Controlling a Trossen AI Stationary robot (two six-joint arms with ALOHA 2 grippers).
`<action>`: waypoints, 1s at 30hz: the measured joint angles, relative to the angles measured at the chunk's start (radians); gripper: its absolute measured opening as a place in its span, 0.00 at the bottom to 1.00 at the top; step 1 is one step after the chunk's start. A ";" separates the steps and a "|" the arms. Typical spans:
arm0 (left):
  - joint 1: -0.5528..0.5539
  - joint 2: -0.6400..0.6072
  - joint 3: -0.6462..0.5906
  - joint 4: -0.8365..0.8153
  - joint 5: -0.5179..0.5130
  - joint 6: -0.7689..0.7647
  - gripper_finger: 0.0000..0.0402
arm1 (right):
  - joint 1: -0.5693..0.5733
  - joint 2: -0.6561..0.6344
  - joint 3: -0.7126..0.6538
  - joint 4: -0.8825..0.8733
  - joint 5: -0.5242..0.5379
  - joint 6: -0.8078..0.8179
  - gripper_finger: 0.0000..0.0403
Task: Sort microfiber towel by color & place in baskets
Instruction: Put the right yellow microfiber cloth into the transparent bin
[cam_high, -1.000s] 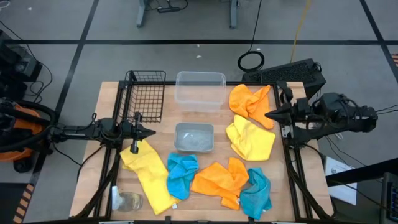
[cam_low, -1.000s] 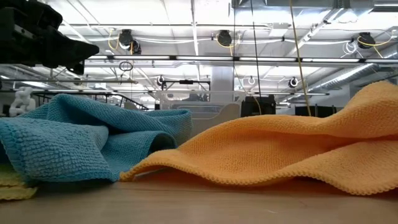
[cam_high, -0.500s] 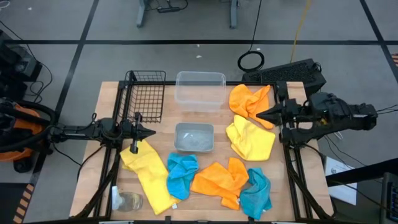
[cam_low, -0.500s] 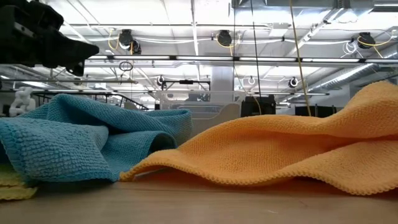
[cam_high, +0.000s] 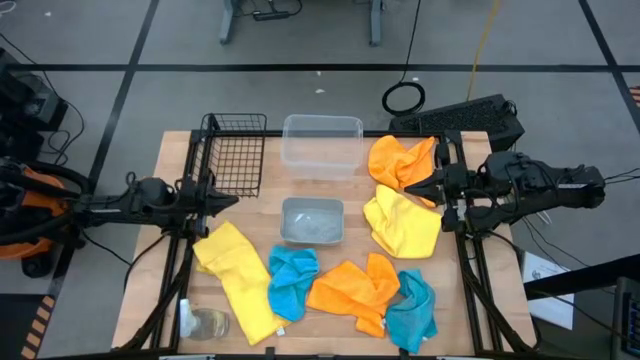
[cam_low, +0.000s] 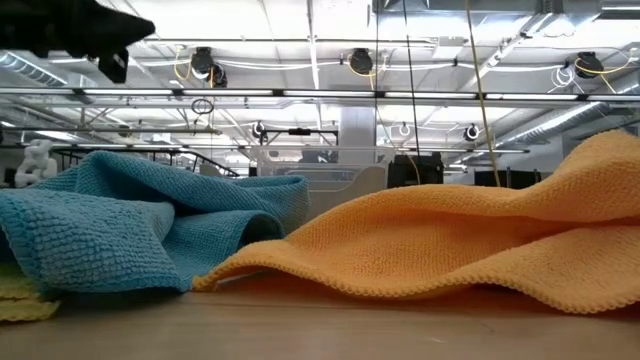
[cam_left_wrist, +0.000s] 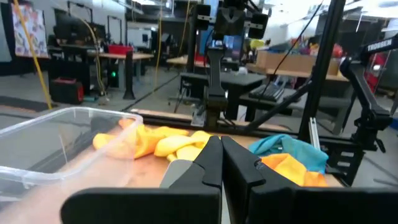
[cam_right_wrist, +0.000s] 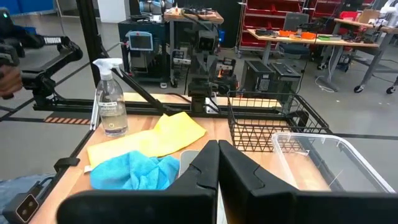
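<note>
Six microfiber towels lie loose on the wooden table: orange (cam_high: 402, 163) and yellow (cam_high: 403, 222) at the right, and yellow (cam_high: 237, 279), blue (cam_high: 291, 281), orange (cam_high: 357, 289) and teal (cam_high: 412, 310) along the near edge. The black wire basket (cam_high: 233, 152) and clear tub (cam_high: 322, 143) stand at the far side, the grey tray (cam_high: 312, 221) in the middle. My left gripper (cam_high: 232, 200) hangs shut above the table's left part, near the wire basket. My right gripper (cam_high: 407, 187) is shut and raised above the two right towels. Neither gripper holds anything.
A clear spray bottle (cam_right_wrist: 111, 99) stands at the near left corner (cam_high: 200, 322). Bare wood shows between the tray and the wire basket. A large black box and a coiled cable (cam_high: 404, 98) lie beyond the far right corner.
My left gripper has risen and drawn back a little toward the table's left edge, staying shut. My right gripper has moved toward the table's left, out over the orange and yellow towels, also shut. No towel has moved.
</note>
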 joint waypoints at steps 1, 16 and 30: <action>0.000 0.023 0.033 -0.026 0.000 0.000 0.00 | 0.000 0.000 0.000 0.001 0.000 0.000 0.00; 0.000 0.125 0.227 -0.101 0.089 0.053 0.00 | 0.001 0.000 0.000 -0.008 -0.003 0.034 0.00; 0.000 0.336 0.521 -0.101 -0.047 0.226 0.00 | 0.001 0.005 0.000 -0.094 -0.002 0.092 0.00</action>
